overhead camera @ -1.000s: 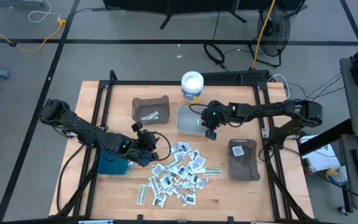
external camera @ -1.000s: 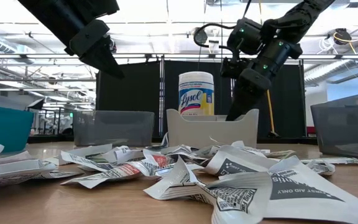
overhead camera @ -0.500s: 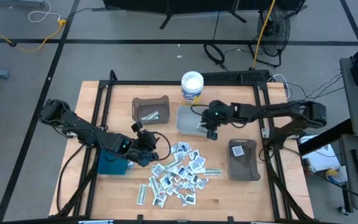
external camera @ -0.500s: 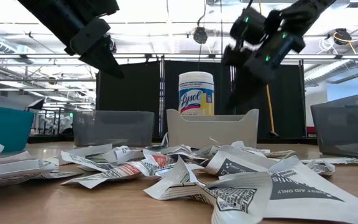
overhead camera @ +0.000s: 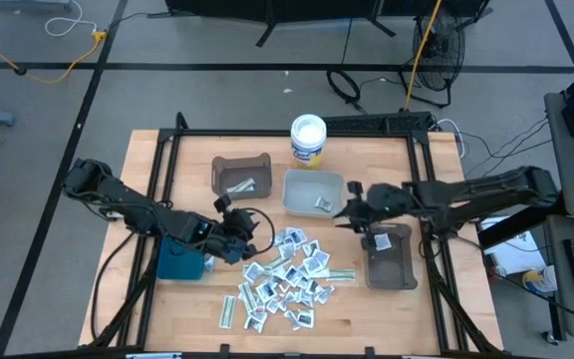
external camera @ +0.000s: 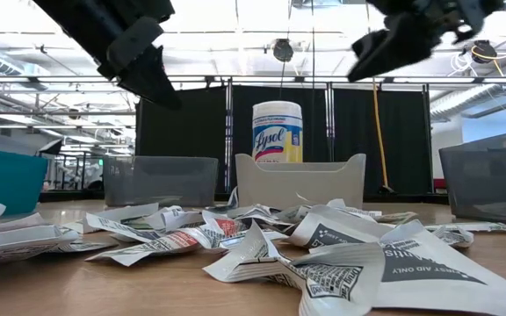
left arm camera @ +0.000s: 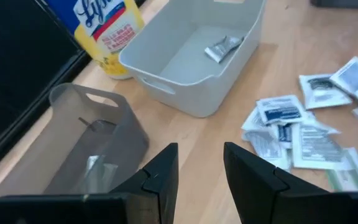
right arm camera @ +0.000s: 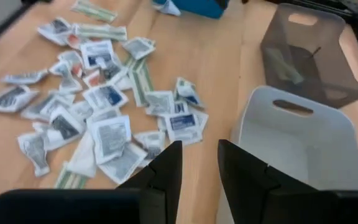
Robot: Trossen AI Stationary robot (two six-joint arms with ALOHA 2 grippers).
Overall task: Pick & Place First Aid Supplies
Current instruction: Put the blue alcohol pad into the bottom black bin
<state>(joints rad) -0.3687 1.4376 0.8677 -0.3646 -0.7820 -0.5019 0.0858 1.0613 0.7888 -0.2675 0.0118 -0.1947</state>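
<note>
Low view: "Lysol" tub (external camera: pixel 277 132) (packet (external camera: pixel 411 263), "AID ONLY")

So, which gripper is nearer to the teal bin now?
Left. The left gripper hovers just beside the teal bin, on its side facing the packet pile. The right gripper is far across the table, between the white bin and the dark bin.

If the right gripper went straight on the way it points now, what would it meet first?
Most likely the scattered pile of small white first aid packets on the wooden table; the right gripper passes the white plastic bin beside it. Depth is uncertain.
</note>
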